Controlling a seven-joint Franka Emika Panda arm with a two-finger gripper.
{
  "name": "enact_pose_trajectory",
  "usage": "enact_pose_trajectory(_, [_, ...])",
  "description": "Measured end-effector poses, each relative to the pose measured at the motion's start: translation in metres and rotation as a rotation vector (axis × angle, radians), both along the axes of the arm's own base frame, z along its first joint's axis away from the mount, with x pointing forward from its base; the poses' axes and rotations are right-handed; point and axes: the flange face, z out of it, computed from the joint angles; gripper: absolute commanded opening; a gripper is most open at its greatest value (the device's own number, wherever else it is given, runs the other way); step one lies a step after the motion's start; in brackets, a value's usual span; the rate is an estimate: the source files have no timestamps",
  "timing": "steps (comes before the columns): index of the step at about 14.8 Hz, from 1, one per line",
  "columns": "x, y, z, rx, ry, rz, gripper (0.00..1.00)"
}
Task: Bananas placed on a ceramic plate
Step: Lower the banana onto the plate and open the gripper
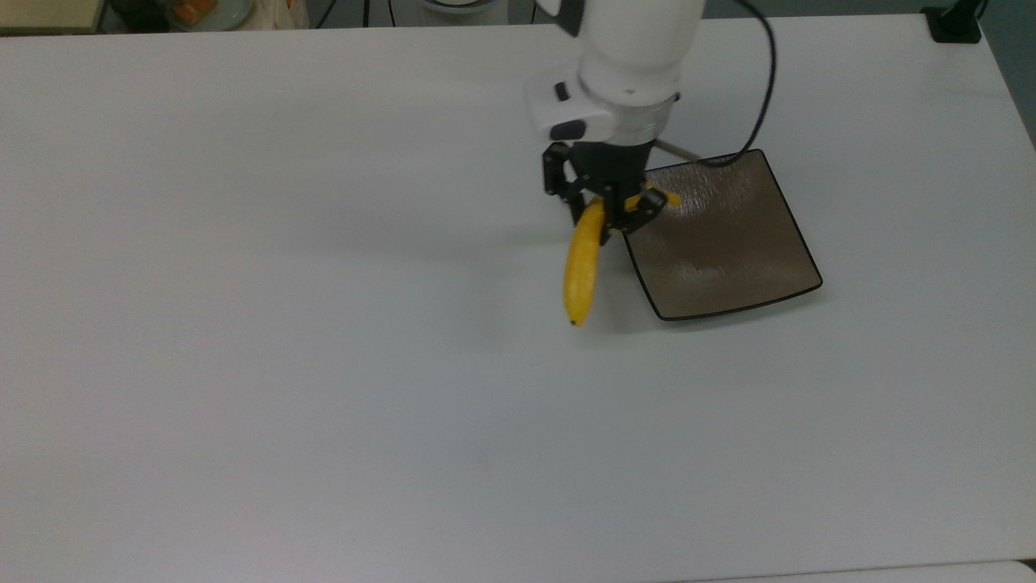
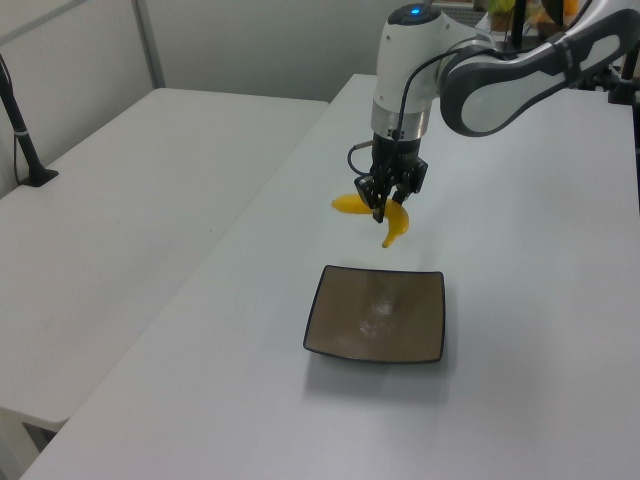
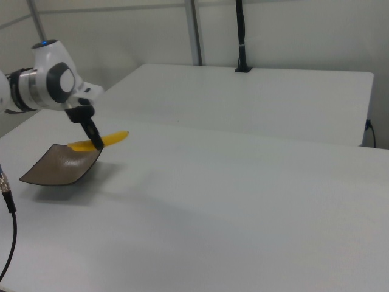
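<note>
The banana [image 1: 582, 267] was held off the white table [image 1: 243, 324] in the gripper [image 1: 609, 212], clamped near its middle so that both ends stuck out past the black fingers. In the top view, the longer end hung toward the lower left of the gripper, beside the plate's left edge, while the short end reached over the plate's upper left corner. The fruit [image 2: 392, 228] was seen in the left view as a smooth, bright yellow curve, with a small dark tip visible in the top view at its lower end. The ceramic plate [image 1: 728, 243] was shown lying flat on the table, square, glossy brown-grey and rimmed in black, with nothing on it. In the right view, the banana [image 3: 100, 142] was pictured level above the plate's [image 3: 58, 165] far edge. The gripper's [image 2: 390, 195] fingers were pinched against the banana's sides, and no other object was touched.
</note>
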Motion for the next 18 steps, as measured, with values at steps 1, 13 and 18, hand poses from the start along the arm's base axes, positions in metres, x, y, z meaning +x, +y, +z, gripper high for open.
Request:
enact_pose_trajectory(1, [-0.007,0.014,0.004,0.011,-0.003,0.007,0.32])
enact_pose_trajectory(13, [-0.047,0.087,0.006,0.031,0.004,0.093,1.00])
enact_pose_trajectory(18, [-0.048,0.076,-0.001,-0.048,0.062,0.265,1.00])
